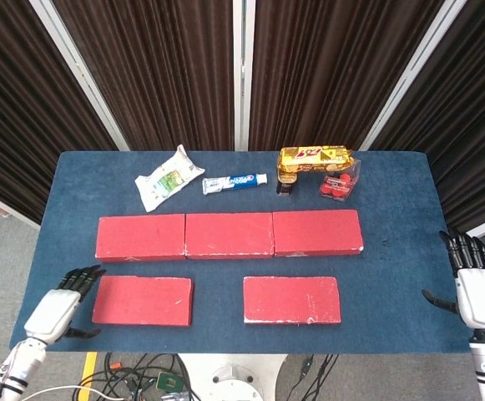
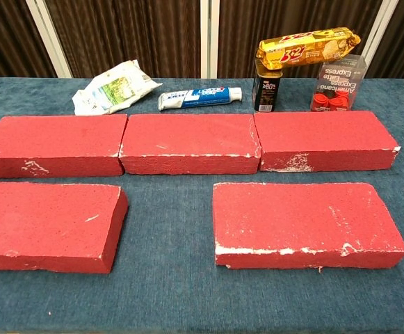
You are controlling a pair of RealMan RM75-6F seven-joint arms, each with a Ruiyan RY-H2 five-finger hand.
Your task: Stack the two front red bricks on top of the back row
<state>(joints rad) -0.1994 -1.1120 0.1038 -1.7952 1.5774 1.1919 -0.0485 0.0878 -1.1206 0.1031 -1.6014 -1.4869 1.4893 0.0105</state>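
Three red bricks form the back row [image 1: 229, 234] [image 2: 188, 142] across the blue table. Two more red bricks lie in front: the front left brick [image 1: 143, 300] [image 2: 45, 224] and the front right brick [image 1: 291, 299] [image 2: 304, 223]. My left hand [image 1: 58, 307] hovers over the table's front left corner, just left of the front left brick, fingers spread toward it, holding nothing. Off the table's right edge, my right hand [image 1: 478, 286] stays with fingers spread and empty. The chest view shows neither hand.
Along the back of the table [image 1: 392, 267] lie a white pouch [image 1: 169, 177], a toothpaste tube [image 1: 235, 182], a dark can [image 1: 285, 182] with a gold biscuit pack [image 1: 315, 157] on it, and a clear box of red items [image 1: 340, 182].
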